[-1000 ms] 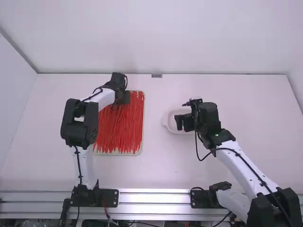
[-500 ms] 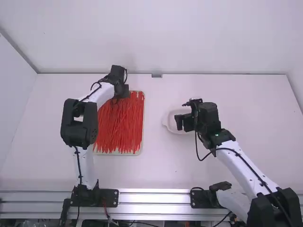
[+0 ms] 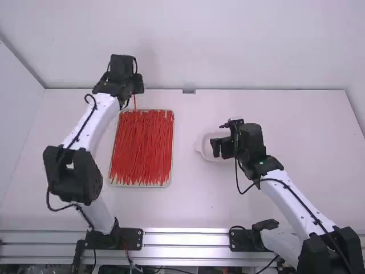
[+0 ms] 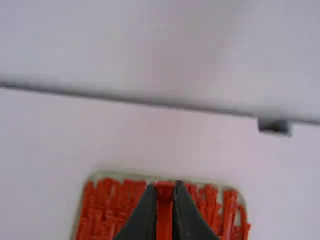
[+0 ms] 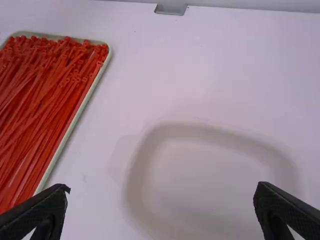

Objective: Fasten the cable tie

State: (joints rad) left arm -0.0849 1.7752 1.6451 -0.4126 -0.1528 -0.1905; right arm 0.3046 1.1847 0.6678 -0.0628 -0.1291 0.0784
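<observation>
Left gripper (image 3: 131, 92) has lifted off the tray (image 3: 172, 148) and swung back toward the far edge of the table (image 3: 296, 120). The whole left arm is now stretched out, where a second ago it was folded low over the pile. Its jaws are pinched on one red cable tie (image 3: 134, 103), which hangs straight down just above the tray's far edge. In the left wrist view the tie (image 4: 164, 212) sits clamped between the two fingers (image 4: 145, 210) of the left gripper (image 4: 164, 186). The pile of red ties (image 3: 142, 145) lies in the tray below. Right gripper (image 3: 219, 146) has not moved. It hovers over the white dish (image 3: 203, 146), and in its own view the right gripper (image 5: 161, 187) has its jaws spread wide, nothing between them, the dish (image 5: 210, 170) under them. The tray (image 5: 74, 125) and pile (image 5: 35, 95) sit off to one side of the dish, well apart from it, with a strip of table between. A small grey bracket (image 3: 189, 91) sits at the table's far edge against the back wall, near the raised left gripper. White table stretches wide to the right of the dish.
</observation>
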